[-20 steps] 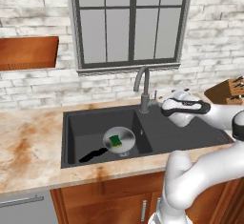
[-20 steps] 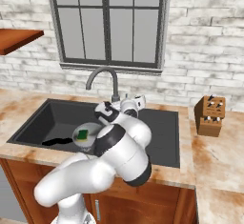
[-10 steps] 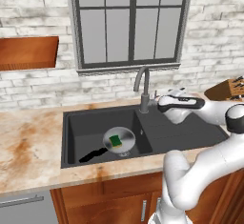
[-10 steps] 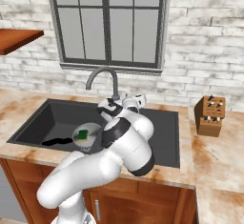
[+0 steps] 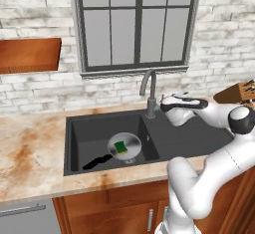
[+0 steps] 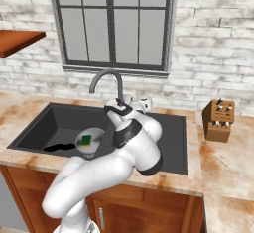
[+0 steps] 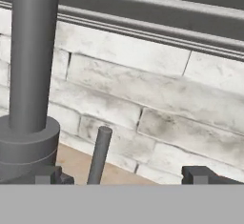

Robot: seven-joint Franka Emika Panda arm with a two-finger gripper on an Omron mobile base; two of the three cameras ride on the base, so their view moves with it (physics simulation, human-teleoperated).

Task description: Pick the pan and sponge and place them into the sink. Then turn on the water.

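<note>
The shiny pan (image 5: 130, 141) lies in the basin of the black sink (image 5: 84, 131), its black handle pointing front-left. The green sponge (image 5: 121, 147) rests inside the pan. From the other side the pan (image 6: 94, 134), the sponge (image 6: 87, 140) and the sink (image 6: 44, 125) show the same. My gripper (image 5: 162, 104) hovers level just right of the faucet base (image 5: 150, 111), above the back of the draining board. In the hand view my gripper (image 7: 125, 175) is open, and the faucet's thin lever (image 7: 100, 152) stands between the fingertips (image 7: 196, 173), beside the thick faucet column (image 7: 29, 70).
A grey gooseneck faucet (image 6: 105, 77) rises behind the sink under the window. A wooden knife block (image 6: 218, 120) stands on the counter at the right. A white brick wall (image 7: 157, 99) lies close behind the lever. Marbled counter (image 5: 30, 153) stretches to the left.
The hand has slid a little left toward the faucet base. Pan and sponge have stayed in the basin, and the jaws are as wide as before.
</note>
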